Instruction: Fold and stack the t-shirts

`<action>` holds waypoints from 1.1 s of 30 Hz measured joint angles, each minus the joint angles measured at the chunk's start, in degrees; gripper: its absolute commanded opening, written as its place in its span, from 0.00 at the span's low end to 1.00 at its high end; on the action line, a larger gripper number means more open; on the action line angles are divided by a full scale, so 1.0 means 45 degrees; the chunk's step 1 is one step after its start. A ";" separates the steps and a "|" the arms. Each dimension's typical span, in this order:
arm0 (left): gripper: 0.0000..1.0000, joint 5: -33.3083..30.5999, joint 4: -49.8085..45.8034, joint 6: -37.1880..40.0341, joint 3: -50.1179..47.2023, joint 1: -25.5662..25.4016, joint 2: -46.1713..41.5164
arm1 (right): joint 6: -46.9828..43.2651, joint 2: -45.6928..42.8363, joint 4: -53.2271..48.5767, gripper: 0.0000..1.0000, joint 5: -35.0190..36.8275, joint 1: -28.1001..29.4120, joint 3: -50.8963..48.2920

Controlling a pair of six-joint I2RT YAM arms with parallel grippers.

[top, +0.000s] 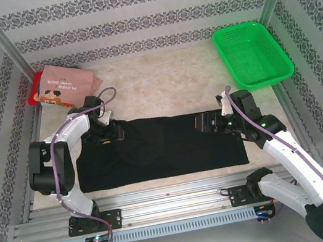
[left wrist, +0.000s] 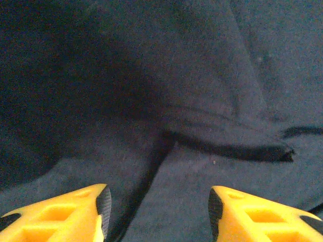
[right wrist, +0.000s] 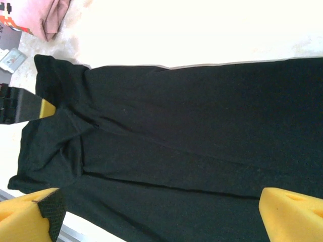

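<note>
Black t-shirt [top: 160,149] lies spread flat mid-table [top: 161,83], and I see my left gripper [top: 105,136] low and right gripper [top: 207,122] higher near its far edge, fingers parted, holding nothing; I judge that uneven pinches could skew the fold.

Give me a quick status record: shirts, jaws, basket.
black t-shirt: laid out as a long band across the middle of the table, not stacked
pink t-shirt: folded, far left corner, lying on the red t-shirt
red t-shirt: only an edge shows
left jaws: open, close above the black t-shirt's left end
right jaws: open, above its right end
green basket: far right corner, apart from the shirts
</note>
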 measured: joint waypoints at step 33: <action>0.05 0.0461 0.0039 0.0724 0.0923 -0.0573 0.1399 | 0.0010 -0.0083 -0.0092 0.98 0.0461 0.0121 0.0000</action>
